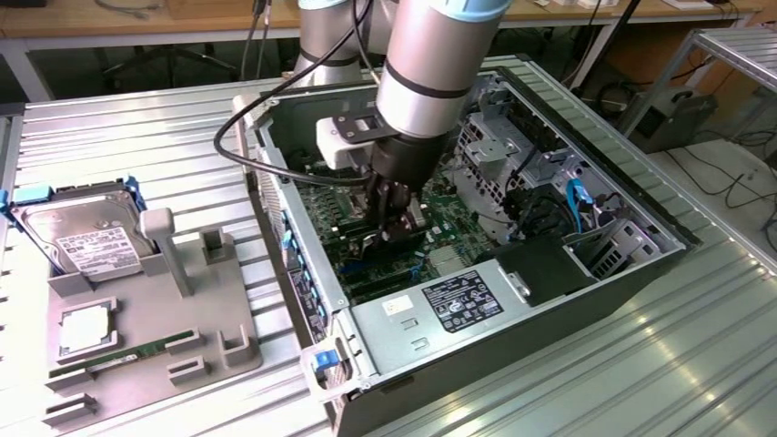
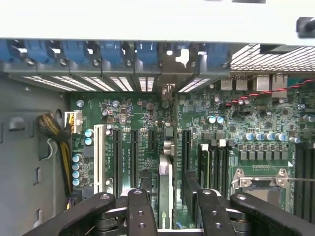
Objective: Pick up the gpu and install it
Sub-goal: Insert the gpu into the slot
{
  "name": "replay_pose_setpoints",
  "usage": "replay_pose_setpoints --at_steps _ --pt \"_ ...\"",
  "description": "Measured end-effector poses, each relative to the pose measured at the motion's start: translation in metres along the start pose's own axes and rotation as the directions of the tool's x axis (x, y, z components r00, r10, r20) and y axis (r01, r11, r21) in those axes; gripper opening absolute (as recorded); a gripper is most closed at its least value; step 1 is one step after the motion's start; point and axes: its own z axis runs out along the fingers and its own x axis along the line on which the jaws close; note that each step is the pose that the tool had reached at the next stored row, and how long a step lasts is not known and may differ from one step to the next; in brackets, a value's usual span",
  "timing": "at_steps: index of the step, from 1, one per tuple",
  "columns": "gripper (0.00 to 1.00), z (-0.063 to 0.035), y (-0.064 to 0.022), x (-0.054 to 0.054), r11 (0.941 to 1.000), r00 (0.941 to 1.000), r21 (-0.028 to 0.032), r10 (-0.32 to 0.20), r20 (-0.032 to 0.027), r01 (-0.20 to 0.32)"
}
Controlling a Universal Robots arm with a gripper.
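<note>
The gpu (image 2: 166, 184) stands edge-on on the green motherboard (image 2: 147, 118), a slim dark card running toward the case's rear slot openings. In the exterior view the gpu (image 1: 360, 238) is a black strip low inside the open computer case (image 1: 631, 209). My gripper (image 2: 174, 216) straddles the card with one black finger on each side of it. The fingers (image 2: 141, 211) stand apart from the card's faces, so the gripper is open. From outside, my gripper (image 1: 395, 229) hangs straight down into the case just above the card.
Bare expansion slots (image 2: 118, 157) and a white slot (image 2: 100, 157) lie beside the card; memory sticks (image 2: 211, 162) and the processor socket (image 2: 261, 177) lie on the other side. A grey fixture (image 1: 146, 337) at the exterior view's left holds a hard drive (image 1: 85, 241) and a green memory stick (image 1: 122, 355).
</note>
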Motion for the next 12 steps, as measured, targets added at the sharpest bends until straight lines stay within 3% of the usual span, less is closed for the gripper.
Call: replay_pose_setpoints --at_steps 4,6,7,9,12 --pt "0.39 -0.0068 0.0003 -0.0026 1.0 1.0 0.0 0.0 -0.0011 0.0" --pt "0.25 -0.0072 0.0004 -0.0049 1.0 1.0 0.0 0.0 -0.0028 0.0" --pt "0.25 -0.0072 0.0004 -0.0061 1.0 1.0 -0.0001 0.0 -0.0037 0.0" --pt "0.13 -0.0067 0.0007 -0.0076 1.0 1.0 0.0 0.0 -0.0047 0.0" --pt "0.11 -0.0045 0.0013 -0.0083 1.0 1.0 0.0004 0.0 -0.0051 0.0"
